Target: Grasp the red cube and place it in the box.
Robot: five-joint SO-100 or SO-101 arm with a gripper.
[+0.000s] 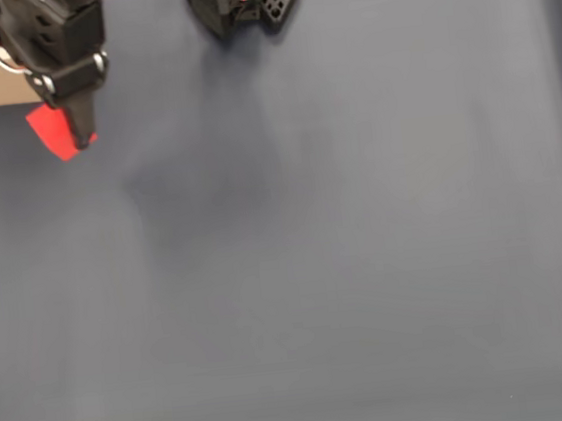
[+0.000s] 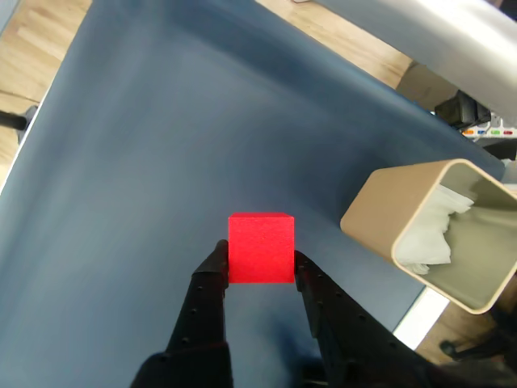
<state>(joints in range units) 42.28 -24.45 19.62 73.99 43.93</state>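
So the red cube (image 2: pixel 260 247) is small, bright red, matte, with crisp edges. In the wrist view it's pinched on both sides between two black fingers (image 2: pixel 212 271), one flat face toward the camera, sitting square. In the fixed view the cube (image 1: pixel 49 128) shows near the top left corner, partly hidden. The box (image 2: pixel 388 217) is beige-tan with rounded corners and thin tall walls, a pale lining and crumpled white stuffing inside, lying to the right of the cube and clear of it. The tan patch at the fixed view's left edge is probably the box (image 1: pixel 9 88), hard to tell.
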